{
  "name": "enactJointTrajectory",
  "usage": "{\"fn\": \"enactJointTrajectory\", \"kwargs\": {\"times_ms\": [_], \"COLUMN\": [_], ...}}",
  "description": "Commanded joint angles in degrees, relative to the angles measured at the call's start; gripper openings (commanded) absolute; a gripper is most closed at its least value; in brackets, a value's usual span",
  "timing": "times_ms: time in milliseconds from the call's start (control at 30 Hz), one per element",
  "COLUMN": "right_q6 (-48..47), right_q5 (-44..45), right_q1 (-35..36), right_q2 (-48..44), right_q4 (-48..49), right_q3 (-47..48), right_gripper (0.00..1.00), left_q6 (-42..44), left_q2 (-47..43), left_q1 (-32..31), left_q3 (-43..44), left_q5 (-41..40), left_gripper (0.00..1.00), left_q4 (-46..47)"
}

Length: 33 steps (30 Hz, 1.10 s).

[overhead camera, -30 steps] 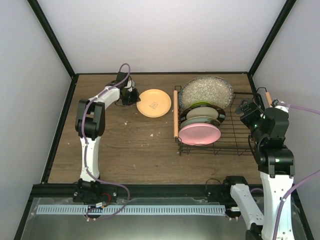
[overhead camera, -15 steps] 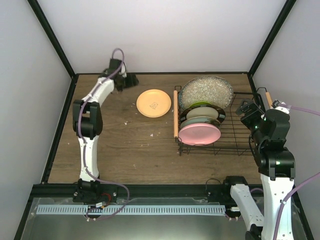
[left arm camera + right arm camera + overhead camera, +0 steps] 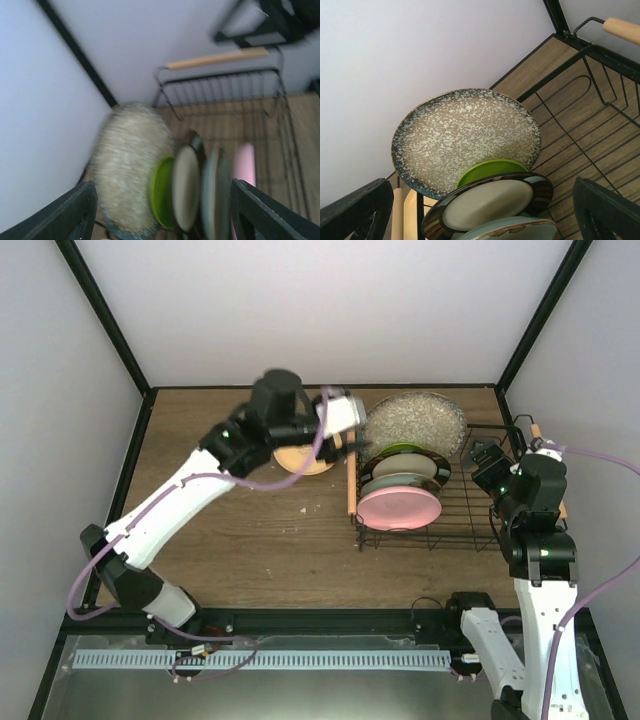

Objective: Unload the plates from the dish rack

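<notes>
The dish rack stands at the right with plates upright in it: speckled grey at the back, then lime green, cream with a dark rim, mint and pink in front. A pale orange plate lies flat on the table, partly under my left arm. My left gripper hangs open by the rack's left handle. In the blurred left wrist view, the speckled plate and pink plate show beyond the empty left gripper. My right gripper is open over the rack's right side, facing the speckled plate.
The rack's right wooden handle runs beside my right arm. Black frame posts and white walls close in the table at the back and sides. Bare wooden table lies left of and in front of the rack.
My left arm has swung from the far back-left corner rightwards over the orange plate to the rack's left side, and its gripper has opened. The right arm shifted only slightly.
</notes>
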Motion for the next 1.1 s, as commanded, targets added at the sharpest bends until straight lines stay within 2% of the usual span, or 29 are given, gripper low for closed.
{"fn": "enactJointTrajectory", "kwargs": {"times_ms": [0, 167, 400, 1067], "right_q6": [-0.3, -0.2, -0.4, -3.5], "right_q5": [-1.1, -1.7, -1.5, 1.3], "right_q1": [0.6, 0.6, 0.6, 0.6], "right_q2": [-0.3, -0.5, -0.7, -2.5], "right_q4": [3.3, 3.9, 3.8, 1.5], "right_q3": [-0.4, -1.3, -1.0, 0.6], "right_gripper": [1.0, 1.0, 1.0, 1.0], "left_q6": [18.0, 21.7, 21.3, 19.5], "left_q2": [-3.6, -5.3, -0.6, 10.7], "left_q1": [-6.6, -13.7, -18.3, -19.7], "left_q3": [-12.1, -18.3, -16.9, -14.2], "left_q5": [-7.2, -13.6, -17.3, -22.3], "left_gripper": [0.71, 0.65, 0.63, 0.57], "left_q4": [-3.4, -3.1, -1.5, 4.7]}}
